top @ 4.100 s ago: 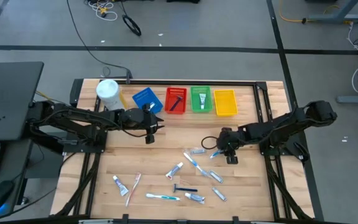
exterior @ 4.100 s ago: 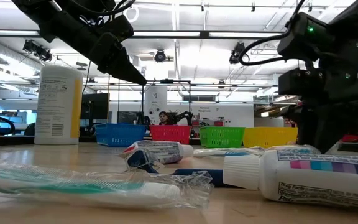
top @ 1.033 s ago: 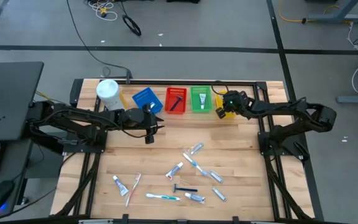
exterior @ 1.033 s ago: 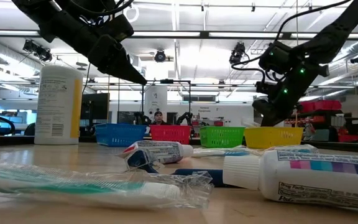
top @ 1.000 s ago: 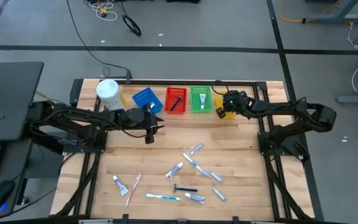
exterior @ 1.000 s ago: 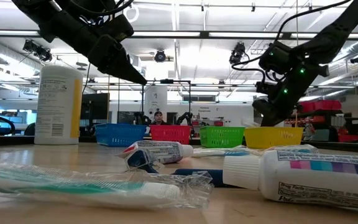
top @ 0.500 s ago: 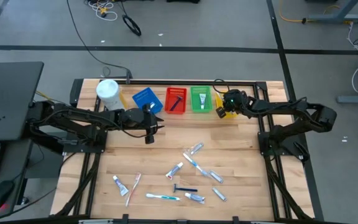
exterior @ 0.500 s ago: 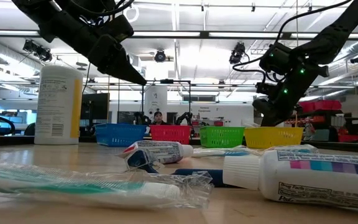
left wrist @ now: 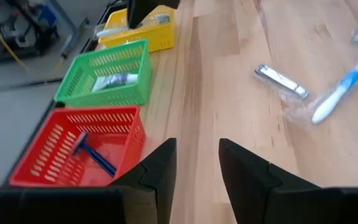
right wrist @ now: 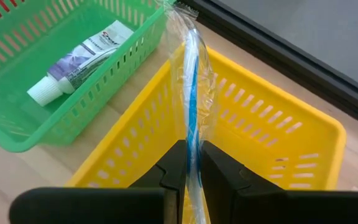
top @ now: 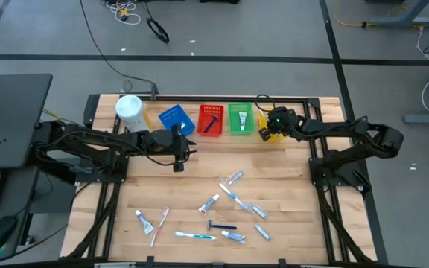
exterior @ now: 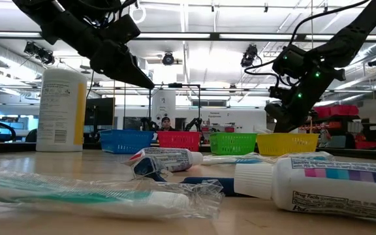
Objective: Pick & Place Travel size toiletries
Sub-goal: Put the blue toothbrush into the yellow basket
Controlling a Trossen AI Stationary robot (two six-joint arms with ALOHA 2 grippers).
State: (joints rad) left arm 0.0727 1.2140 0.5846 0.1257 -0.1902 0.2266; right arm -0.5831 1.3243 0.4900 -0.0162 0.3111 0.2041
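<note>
My right gripper (top: 273, 128) hangs over the yellow basket (top: 272, 113) at the far edge, shut on a white-blue toothbrush (right wrist: 191, 81) in a clear wrapper. My left gripper (top: 178, 155) hovers open and empty in front of the blue basket (top: 174, 117); in its wrist view the fingers (left wrist: 164, 167) stand apart. The red basket (left wrist: 55, 155) holds a blue razor (left wrist: 94, 155). A toothpaste tube (right wrist: 79, 55) lies in the green basket (left wrist: 104, 78). Several tubes, toothbrushes and a razor (top: 221, 225) lie flat on the near half of the table. My right gripper pinches the wrapped toothbrush between its two fingers at a stretch near one end (right wrist: 191, 137). The fingers slant down from the table's right side and lie along the brush. Its free length sticks forward past the fingertips, over the yellow basket's inside toward the green basket.
A large white canister (top: 130, 110) stands at the far left beside the blue basket. The four baskets form a row along the far edge. Bare wood (top: 199, 167) lies between the baskets and the loose items.
Over the last second nothing has visibly moved. Some seconds earlier my right gripper stood low over the table's middle by the loose items; since then it has gone to the far edge and now hangs over the yellow basket with the toothbrush.
</note>
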